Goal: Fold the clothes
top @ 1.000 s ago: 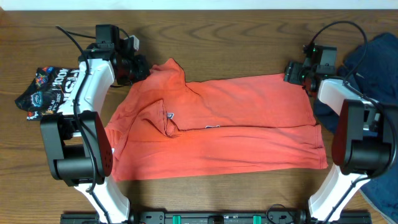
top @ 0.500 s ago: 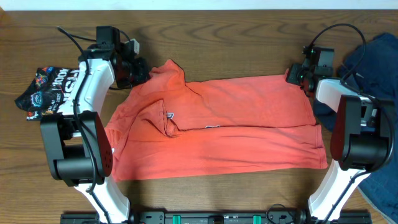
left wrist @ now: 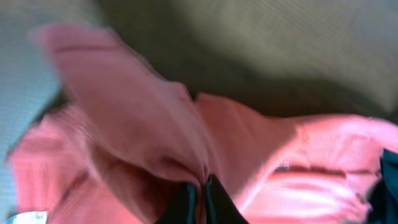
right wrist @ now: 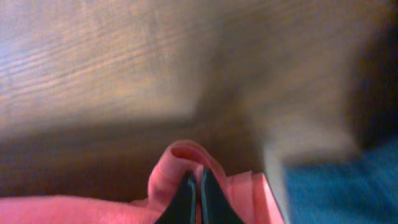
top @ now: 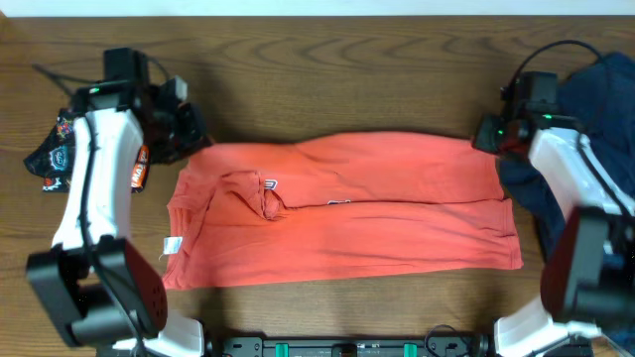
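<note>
At mid-table (top: 327,69), overhead view: the coral T-shirt (top: 347,213) lies spread flat, long axis running left to right, parallel to the near table edge. A crumpled fold sits at its left-centre, with a scrap of lettering showing beside it.

Left claw (left wrist: 200,186): at the shirt's far-left corner. The wrist view is blurred, but the fingers are drawn close together with coral cloth pinched between them.

Right claw (right wrist: 196,177): at the far-right corner. Fingers are narrow here too, with a small rolled lip of the coral hem caught between the tips.

Key relation: both claws hold the far long edge, one at each end, and the whole body of the shirt lies on the robot's side of them. Each arm is nearer its own corner, so neither needs to cross. The edge between them looks fairly straight and taut.

Judgement: the next move likely carries this far edge toward the near one, folding along the long axis — the two arms would need to travel together or the edge will skew.

Off to the sides: navy clothes (top: 605,89) heaped at the right edge, just beside the right arm; a printed bundle (top: 55,159) at the left, partly hidden by the left arm — what it is, I cannot tell
</note>
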Tool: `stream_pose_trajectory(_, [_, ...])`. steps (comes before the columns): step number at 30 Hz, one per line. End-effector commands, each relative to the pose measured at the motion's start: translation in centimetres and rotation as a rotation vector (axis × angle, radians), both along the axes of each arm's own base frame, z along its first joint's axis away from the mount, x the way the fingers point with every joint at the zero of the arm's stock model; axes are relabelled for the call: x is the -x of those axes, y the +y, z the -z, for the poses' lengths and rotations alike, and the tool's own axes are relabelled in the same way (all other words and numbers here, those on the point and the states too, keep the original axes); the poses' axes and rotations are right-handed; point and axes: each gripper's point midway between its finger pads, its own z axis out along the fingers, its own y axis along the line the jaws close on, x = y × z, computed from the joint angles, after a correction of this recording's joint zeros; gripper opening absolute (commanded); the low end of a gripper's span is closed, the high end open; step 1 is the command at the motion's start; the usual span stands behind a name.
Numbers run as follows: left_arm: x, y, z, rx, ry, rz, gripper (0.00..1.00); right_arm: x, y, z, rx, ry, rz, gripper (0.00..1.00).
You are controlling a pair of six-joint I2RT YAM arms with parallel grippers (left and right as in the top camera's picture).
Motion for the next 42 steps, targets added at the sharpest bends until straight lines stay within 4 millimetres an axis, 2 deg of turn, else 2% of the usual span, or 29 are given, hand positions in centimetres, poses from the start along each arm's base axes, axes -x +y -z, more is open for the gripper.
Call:
stream_pose_trajectory(1, [2.0,1.1,-0.2,0.011,0.075,-0.048,0.05,2.7,-1.6,-2.5,0.089,0.04,0.029,0.01])
stream_pose_trajectory(6, [5.9,1.6,0.0,0.036,0.219,-0.043,0.06,7.8,-2.8,-2.9,0.173,0.209,0.056,0.01])
stream_pose_trajectory(10, [8.6,1.3,0.3,0.06,0.33,-0.042,0.06,10.4,-3.5,-2.5,0.216,0.319,0.063,0.01])
stream_pose_trajectory(15, [10.7,0.7,0.9,0.08,0.405,0.003,0.06,12.1,-4.8,-2.6,0.265,0.384,0.116,0.01])
stream_pose_trajectory(25, [14.7,-0.3,3.0,0.123,0.549,0.034,0.06,15.1,-4.7,-2.6,0.245,0.501,0.134,0.05])
stream_pose_trajectory(30, [15.9,-0.7,4.2,0.134,0.587,0.035,0.06,16.1,-4.6,-2.7,0.24,0.543,0.136,0.07])
stream_pose_trajectory(33, [16.8,-0.5,4.7,0.121,0.621,0.039,0.08,16.8,-4.5,-2.8,0.238,0.573,0.132,0.14])
stream_pose_trajectory(35, [17.6,-0.2,4.9,0.093,0.653,0.046,0.17,17.2,-4.4,-2.8,0.236,0.588,0.129,0.18])
stream_pose_trajectory(36, [18.0,0.0,4.9,0.08,0.672,0.05,0.34,17.3,-4.5,-2.8,0.236,0.593,0.129,0.2])
stream_pose_trajectory(37, [18.1,0.0,5.0,0.077,0.679,0.043,0.56,17.3,-4.5,-2.8,0.235,0.593,0.13,0.23])
stream_pose_trajectory(38, [18.2,0.0,4.9,0.077,0.681,0.043,0.66,17.3,-4.5,-2.8,0.235,0.592,0.131,0.24])
stream_pose_trajectory(42, [17.9,0.1,5.1,0.073,0.672,0.032,0.67,17.3,-4.2,-2.7,0.219,0.591,0.129,0.27])
